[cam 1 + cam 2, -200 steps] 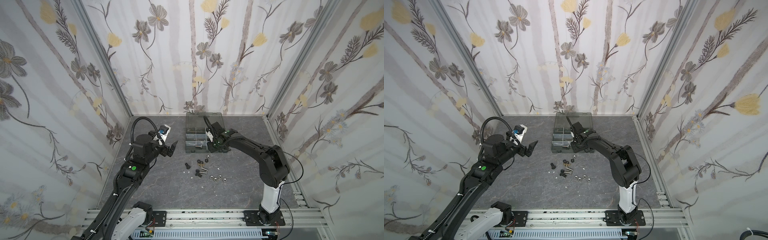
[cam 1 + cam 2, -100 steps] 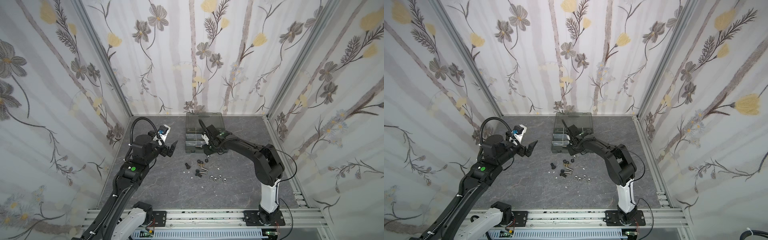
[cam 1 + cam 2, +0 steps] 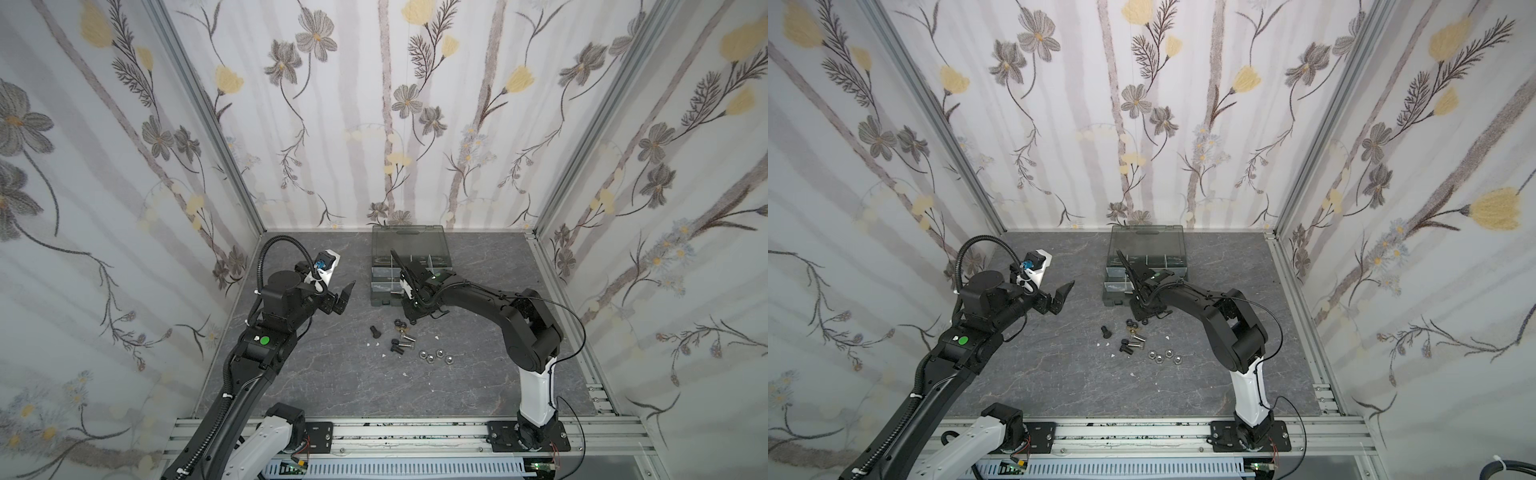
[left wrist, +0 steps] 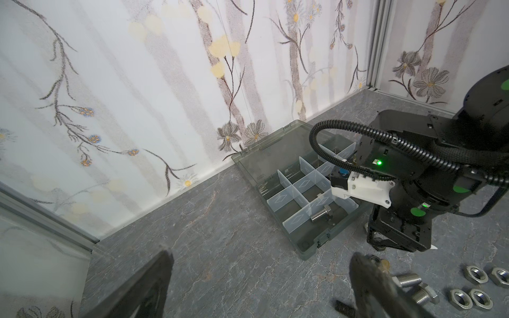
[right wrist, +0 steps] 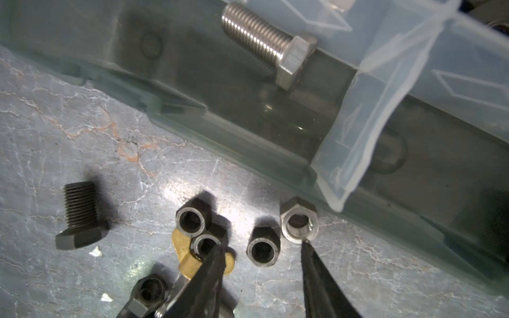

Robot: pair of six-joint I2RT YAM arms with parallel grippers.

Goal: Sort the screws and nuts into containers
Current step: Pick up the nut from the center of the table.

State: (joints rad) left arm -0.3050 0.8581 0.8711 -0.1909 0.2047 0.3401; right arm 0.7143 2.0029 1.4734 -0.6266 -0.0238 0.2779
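Note:
The dark grey organizer case [image 3: 444,266] lies open at the back, its containers split by translucent dividers [image 4: 298,190]. One silver screw [image 5: 267,44] lies in a front compartment. My right gripper [image 5: 261,243] is open and low over the floor just in front of the case. A black nut [image 5: 263,249] sits between its fingertips, untouched. A silver nut [image 5: 298,224], two more black nuts [image 5: 191,219], a brass wing nut [image 5: 190,264] and a black screw [image 5: 80,217] lie around it. My left gripper [image 3: 343,297] hovers open and empty, left of the case.
Loose silver hex nuts [image 3: 434,356] and more screws [image 3: 399,345] lie on the grey floor in front of the pile. Small white flecks [image 3: 376,344] are scattered among them. The case's smoky lid [image 3: 409,239] lies flat near the back wall.
My right gripper has moved from over the case forward and down to the loose nuts on the floor. The left arm has stayed in place.

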